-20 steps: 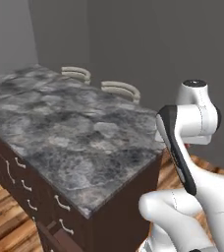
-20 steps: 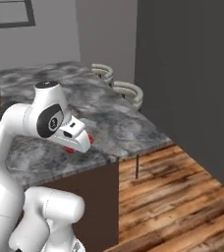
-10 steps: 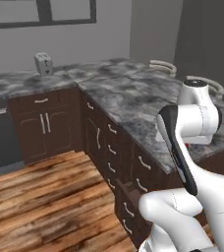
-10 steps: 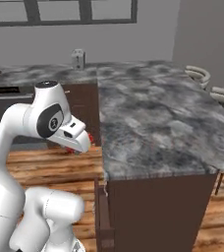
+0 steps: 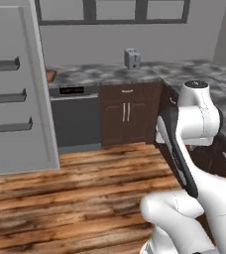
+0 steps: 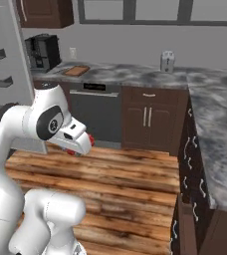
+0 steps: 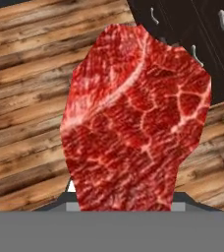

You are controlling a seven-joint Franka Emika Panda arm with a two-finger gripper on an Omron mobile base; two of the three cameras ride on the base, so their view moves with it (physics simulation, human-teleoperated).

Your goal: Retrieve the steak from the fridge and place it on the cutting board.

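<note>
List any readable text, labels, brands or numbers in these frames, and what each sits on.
No text can be read anywhere.
The dishwasher has a dark control strip with faint light marks, too blurred to read.
The toaster, the coffee machine, the fridge and the steak bear no lettering.

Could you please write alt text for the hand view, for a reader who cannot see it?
A red, marbled steak is held in the claw and takes up the middle of the picture. Behind it lie a wooden plank floor and, at the upper right, dark cabinets with pale handles.
</note>
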